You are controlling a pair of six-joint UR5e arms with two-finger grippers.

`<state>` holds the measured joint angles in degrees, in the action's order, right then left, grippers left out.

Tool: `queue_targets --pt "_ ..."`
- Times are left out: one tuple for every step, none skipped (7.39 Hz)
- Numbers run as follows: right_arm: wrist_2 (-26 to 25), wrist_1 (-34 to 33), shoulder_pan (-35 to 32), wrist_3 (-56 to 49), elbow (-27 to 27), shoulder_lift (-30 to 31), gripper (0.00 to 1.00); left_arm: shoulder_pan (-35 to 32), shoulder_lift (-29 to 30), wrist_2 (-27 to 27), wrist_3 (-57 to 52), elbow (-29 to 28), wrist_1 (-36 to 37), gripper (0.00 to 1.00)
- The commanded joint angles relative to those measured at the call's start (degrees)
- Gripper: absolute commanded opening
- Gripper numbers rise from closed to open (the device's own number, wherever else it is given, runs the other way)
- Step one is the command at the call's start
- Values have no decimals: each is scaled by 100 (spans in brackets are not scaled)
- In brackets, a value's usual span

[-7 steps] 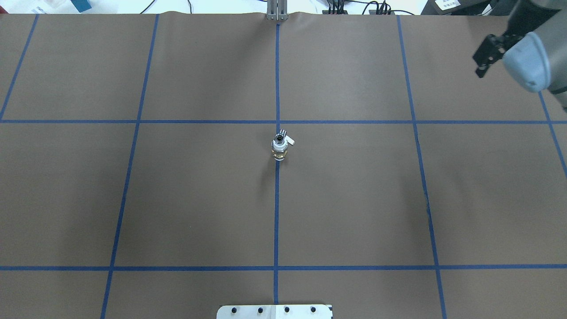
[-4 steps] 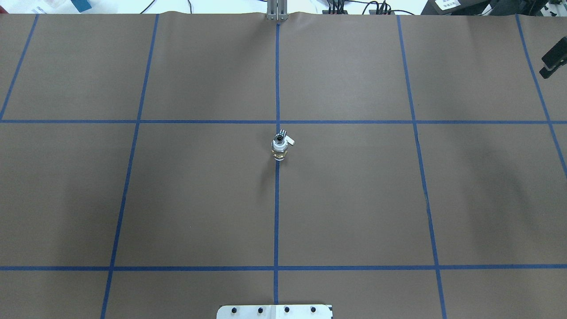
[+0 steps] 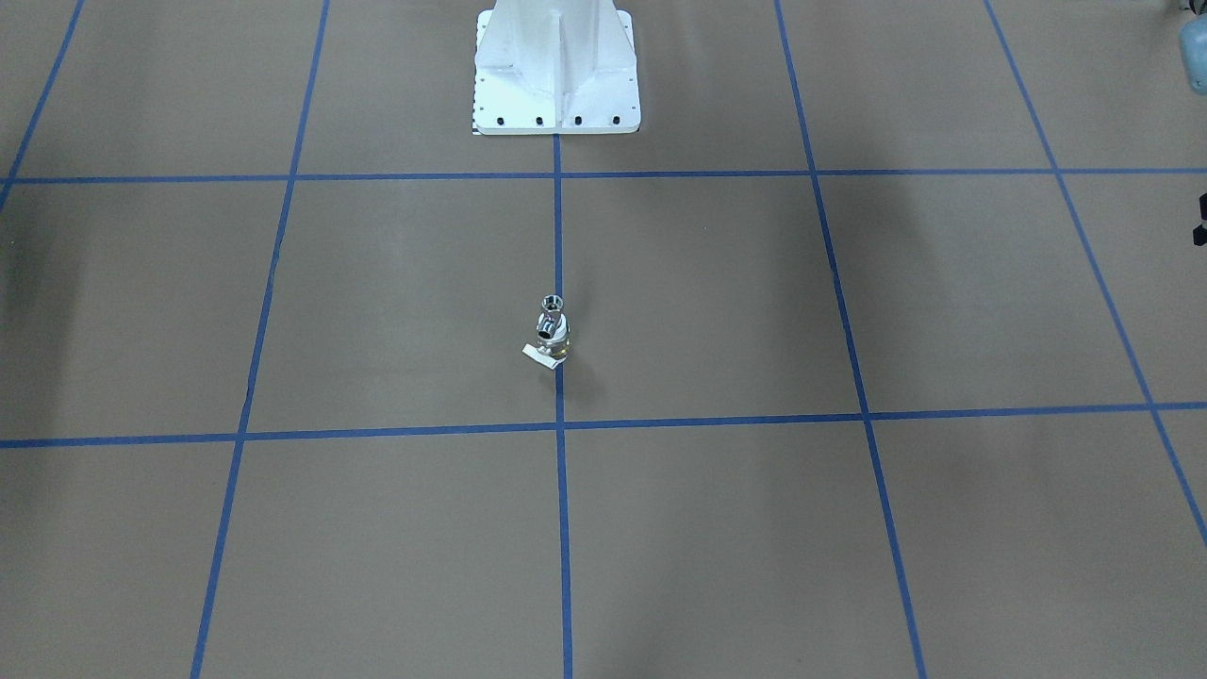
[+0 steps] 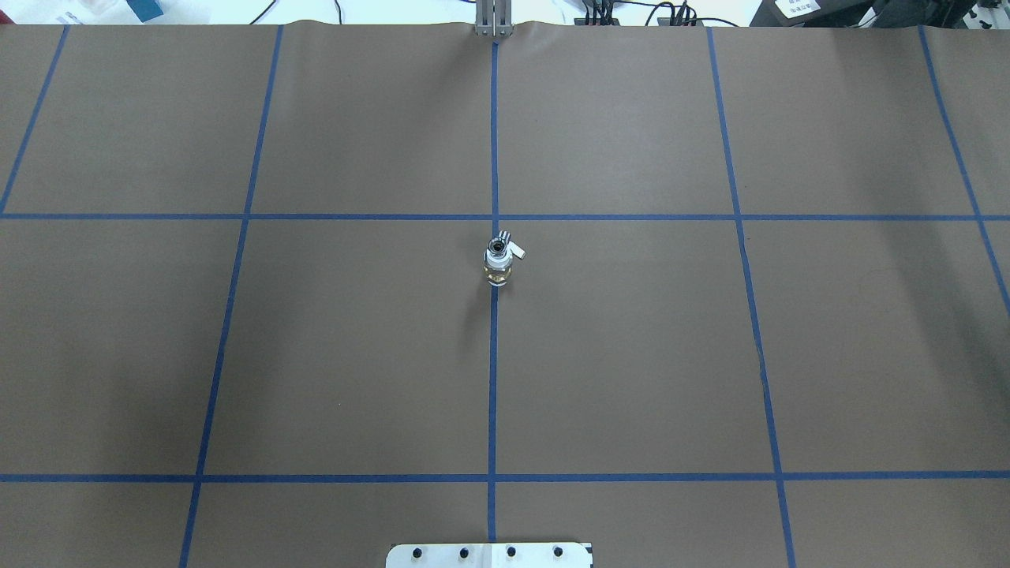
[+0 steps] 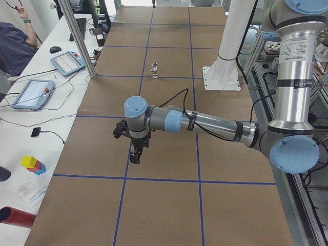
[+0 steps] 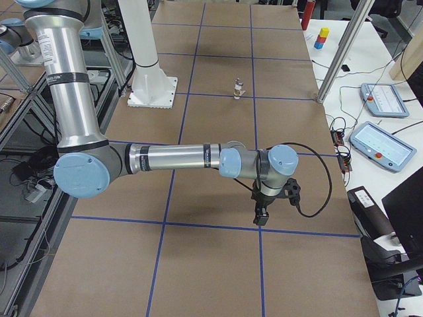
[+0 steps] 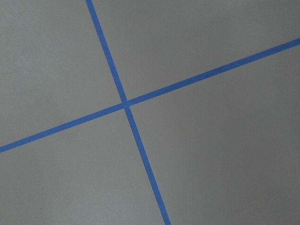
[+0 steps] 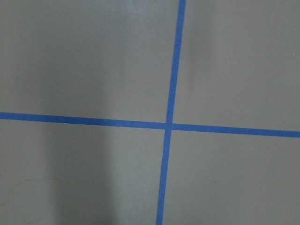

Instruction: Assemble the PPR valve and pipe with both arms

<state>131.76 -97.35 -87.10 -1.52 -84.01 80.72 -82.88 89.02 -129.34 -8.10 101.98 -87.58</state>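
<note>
The chrome PPR valve (image 4: pixel 498 243) stands upright on top of the pipe (image 4: pixel 497 273), whose brass nut and small white tag show at the table's centre on the blue middle line. The stack also shows in the front view (image 3: pixel 552 330) and, small, in both side views. My left gripper (image 5: pixel 134 157) hangs over the table's left end, far from the stack. My right gripper (image 6: pixel 260 216) hangs over the right end. I cannot tell whether either is open or shut. Both wrist views show only brown paper and blue tape crossings.
The white robot base plate (image 4: pixel 489 554) sits at the near middle edge. A metal post (image 5: pixel 77 41) and the operators' desk with tablets (image 6: pixel 386 99) run along the far side. Blue tape lines grid the brown table cover (image 4: pixel 631 355).
The right arm and gripper have moved off the right edge of the overhead view. The valve and pipe stack has not moved.
</note>
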Motion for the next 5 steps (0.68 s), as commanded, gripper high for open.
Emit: queue_targets --pt "209 32 -324 3 51 172 100 -53 -68 -4 2 -11 4 100" --pt "262 32 -377 3 -106 250 100 -96 -86 -13 2 -20 13 100" --pt "297 32 -378 3 -359 382 100 -436 -95 -178 -33 -237 39 100" --pt "297 32 -378 3 -362 383 100 -700 -87 -945 -42 -501 22 100" --pt "306 32 -378 3 -362 383 100 -712 -87 -1031 -42 -547 30 100"
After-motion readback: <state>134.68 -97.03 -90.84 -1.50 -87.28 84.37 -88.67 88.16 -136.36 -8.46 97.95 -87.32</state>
